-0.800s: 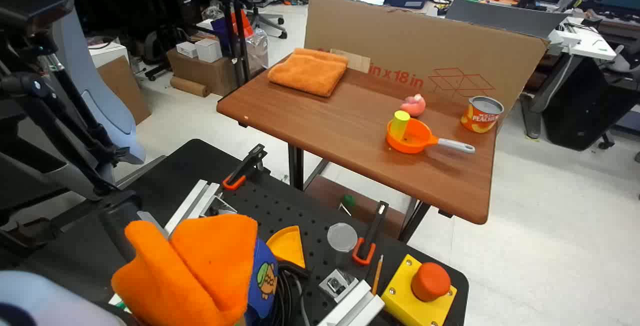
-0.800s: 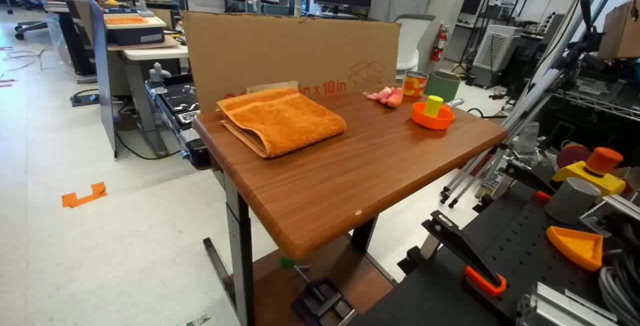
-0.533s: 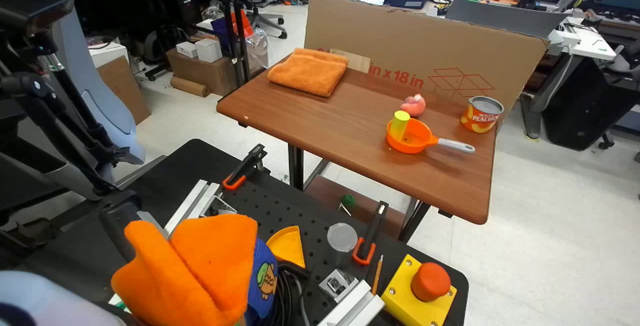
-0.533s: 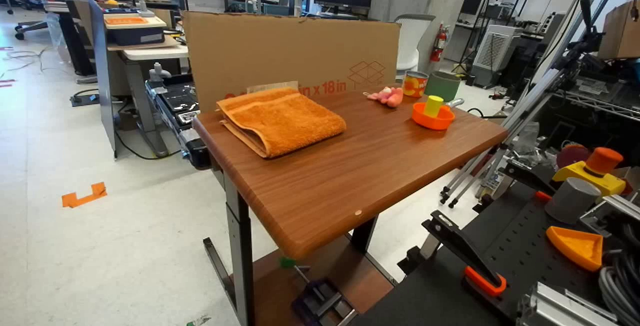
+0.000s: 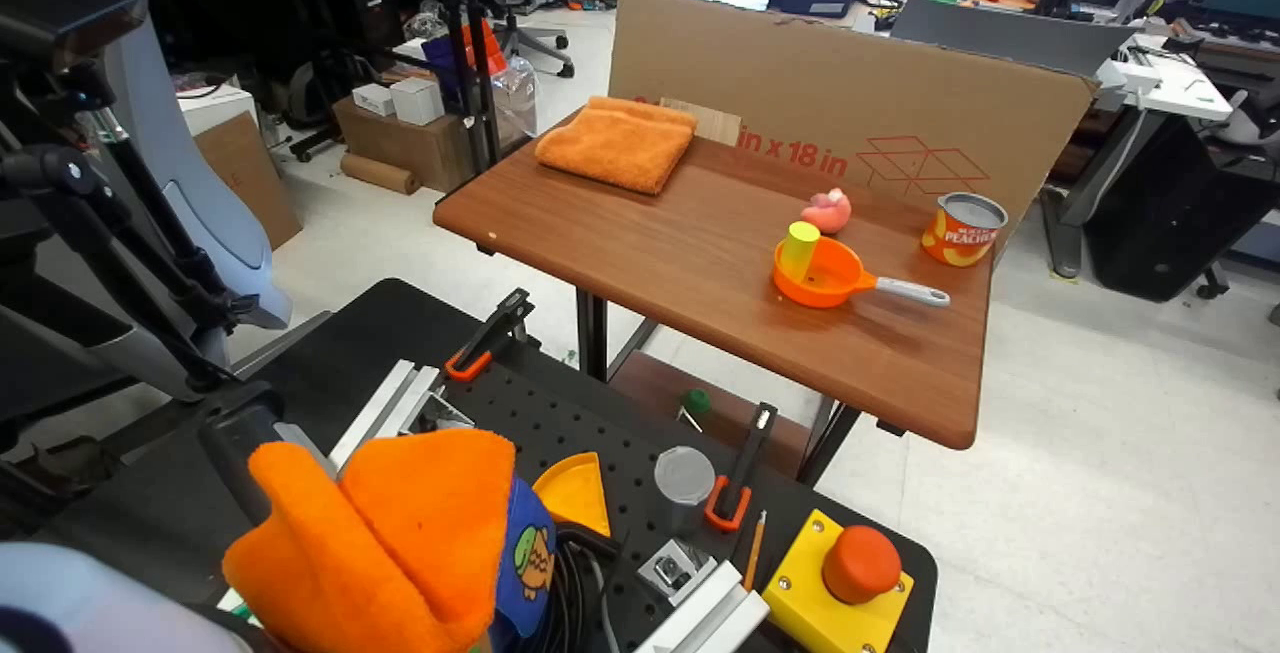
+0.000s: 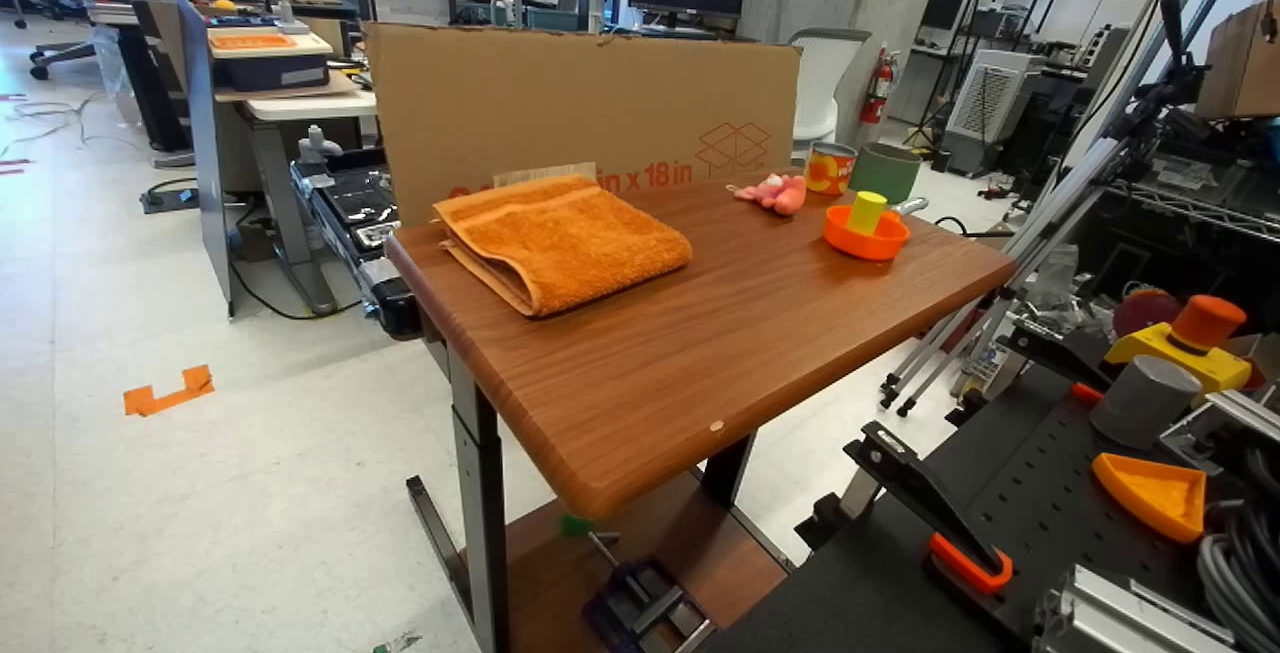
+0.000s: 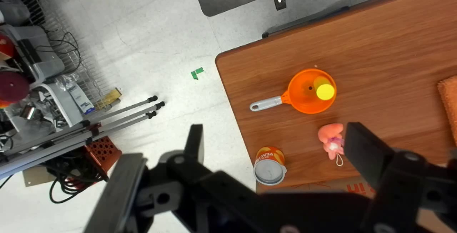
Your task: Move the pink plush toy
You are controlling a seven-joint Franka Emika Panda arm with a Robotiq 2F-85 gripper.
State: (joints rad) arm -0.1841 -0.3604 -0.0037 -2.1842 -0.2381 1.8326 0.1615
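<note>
Pink plush toy (image 7: 332, 140) lies on the wood-grain table (image 5: 680, 223), toward the long edge where a red-printed cardboard panel (image 5: 800, 73) stands. Just beside it sits an orange pan (image 7: 301, 98) with a gray handle (image 7: 266, 103); the wrist view shows bare wood between pan and toy, so the two do not touch. Inside the pan stands a yellow cylinder (image 7: 325, 92). Near a corner of the table, upright and apart from both, is a can of sliced peaches (image 5: 963, 233). Toward the table's opposite end rests a folded orange towel (image 6: 575, 243), well apart from the toy in both exterior views. In the wrist view the gripper (image 7: 275, 131) has its jaws spread wide, and the toy, the pan and the can show on the table beyond them.
</note>
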